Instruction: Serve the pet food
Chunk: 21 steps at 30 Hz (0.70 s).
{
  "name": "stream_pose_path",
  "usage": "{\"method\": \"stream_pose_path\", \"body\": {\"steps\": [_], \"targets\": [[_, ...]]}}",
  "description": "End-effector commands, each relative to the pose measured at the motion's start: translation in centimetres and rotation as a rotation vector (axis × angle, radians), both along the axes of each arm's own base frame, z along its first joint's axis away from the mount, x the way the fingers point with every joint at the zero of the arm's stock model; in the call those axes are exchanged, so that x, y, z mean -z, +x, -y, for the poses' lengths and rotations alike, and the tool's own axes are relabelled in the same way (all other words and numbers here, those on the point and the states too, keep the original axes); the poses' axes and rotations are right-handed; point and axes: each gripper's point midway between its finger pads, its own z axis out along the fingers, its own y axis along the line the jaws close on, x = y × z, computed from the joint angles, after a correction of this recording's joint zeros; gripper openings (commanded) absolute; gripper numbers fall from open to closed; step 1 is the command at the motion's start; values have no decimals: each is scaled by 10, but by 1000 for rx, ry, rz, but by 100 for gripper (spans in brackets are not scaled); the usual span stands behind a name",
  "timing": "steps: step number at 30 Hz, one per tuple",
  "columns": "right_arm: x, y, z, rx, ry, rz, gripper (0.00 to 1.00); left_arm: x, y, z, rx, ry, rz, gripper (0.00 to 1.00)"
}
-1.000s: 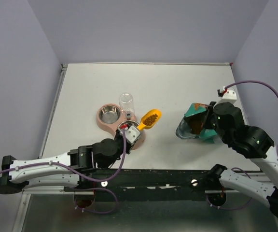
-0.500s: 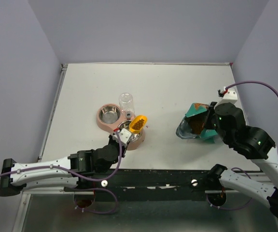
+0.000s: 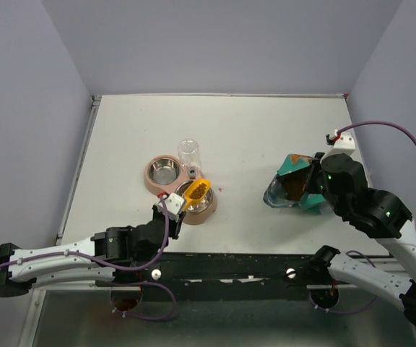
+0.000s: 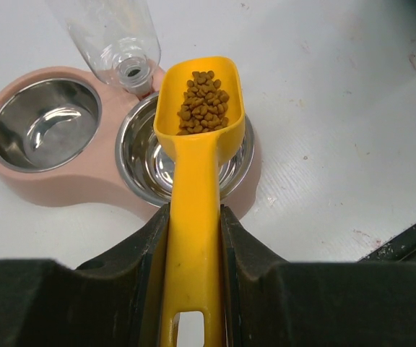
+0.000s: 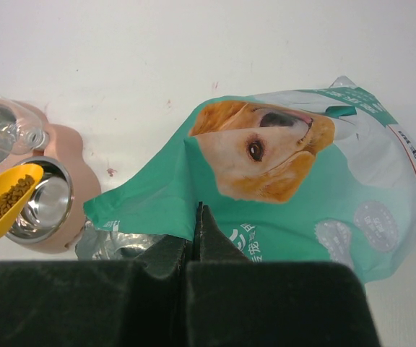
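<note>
The pet food (image 4: 202, 101) is a small heap of dry brown pellets lying in the front half of a yellow scoop (image 4: 193, 181). The left gripper (image 4: 193, 213) holds the scoop by its handle. Its two fingers are closed snugly against the handle's sides, just behind the point where the scoop widens. The scoop hangs roughly level above the right-hand steel bowl (image 4: 139, 170) of a pink feeder (image 4: 49, 191), which appears empty. A clear bottle (image 4: 114, 36) stands at the back of the feeder between its two bowls.

The pellets are loose, light and hard, so they will probably roll and pour like gravel at the slightest tilt. No gripper can pick them up directly; they can only be carried in the scoop. The stiff plastic handle is the right place to hold, since a firm grip there lets the wrist roll and tip the load out. If the scoop tips sideways or too fast, some pellets will likely bounce off the steel and scatter over the worktop (image 4: 338, 87). A slow tilt with the lip low over the bowl seems safest.

Well apart on the right, the right gripper (image 5: 198, 217) is closed on an edge of the teal bag (image 5: 280, 188). The bag is soft, crinkly and likely to sag.
</note>
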Motion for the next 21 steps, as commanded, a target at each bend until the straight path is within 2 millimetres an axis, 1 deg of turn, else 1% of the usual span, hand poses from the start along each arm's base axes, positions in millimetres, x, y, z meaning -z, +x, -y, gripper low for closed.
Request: {"method": "stream_pose_path", "body": {"steps": [1,4,9,21], "targets": [[-26,4,5,31,43,85,0,-8,-4,-7,-34,-90,-48,0],[-26,4,5,32,43,86,0,-10,-1,-12,-63,-104,-42,0],[-28,5,5,28,33,87,0,-11,-5,-12,-54,-111,-66,0],[-28,7,4,24,21,90,0,-8,-5,-15,-82,-115,-90,0]]}}
